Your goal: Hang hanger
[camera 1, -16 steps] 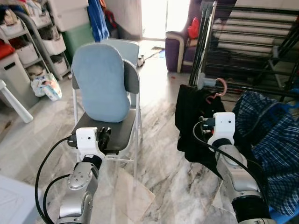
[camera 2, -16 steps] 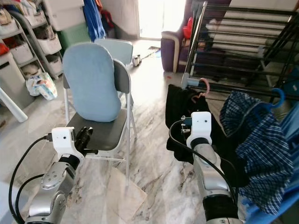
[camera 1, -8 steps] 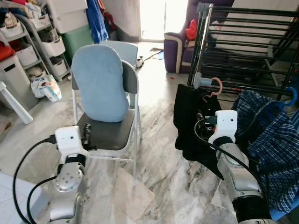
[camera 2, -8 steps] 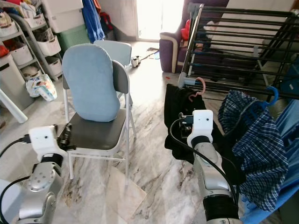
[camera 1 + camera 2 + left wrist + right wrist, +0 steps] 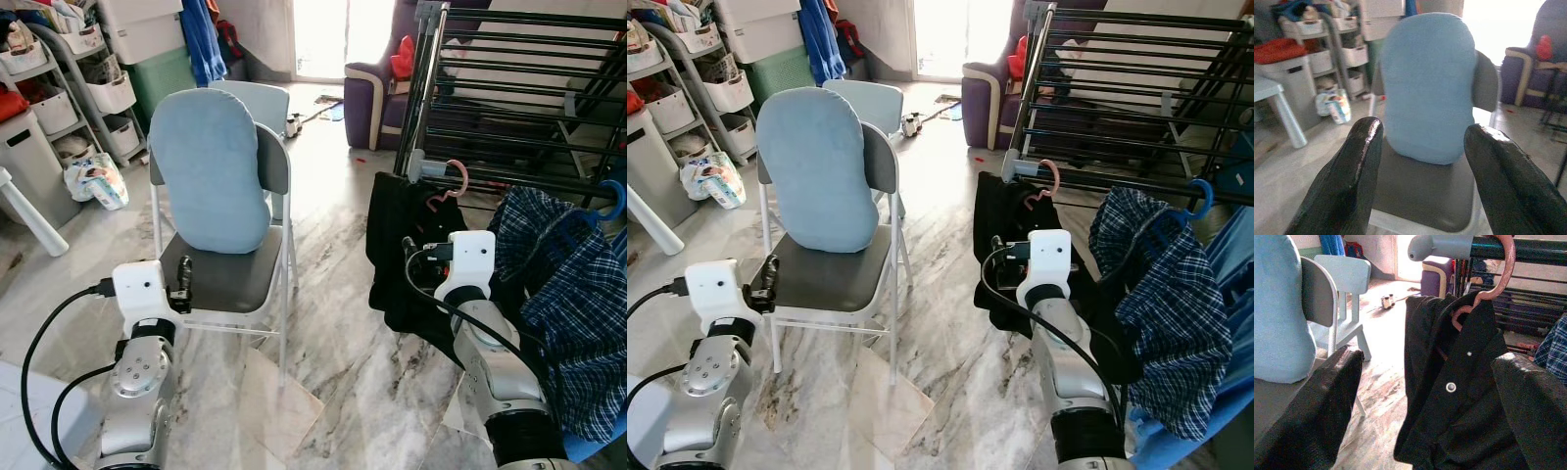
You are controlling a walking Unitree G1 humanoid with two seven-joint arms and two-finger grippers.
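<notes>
Hanger: pink hook over the drying rack rail, black garment on it
Right gripper: fingers apart, empty, facing the garment
Left gripper: fingers apart, empty, before the chair

We see a pink hanger with its curved hook over the end of a dark rail on the drying rack; the hook sits right beside the grey cap at the rail's tip; a black garment hangs from it, drooping down in loose folds toward the floor; its small round snap faces us.
</notes>
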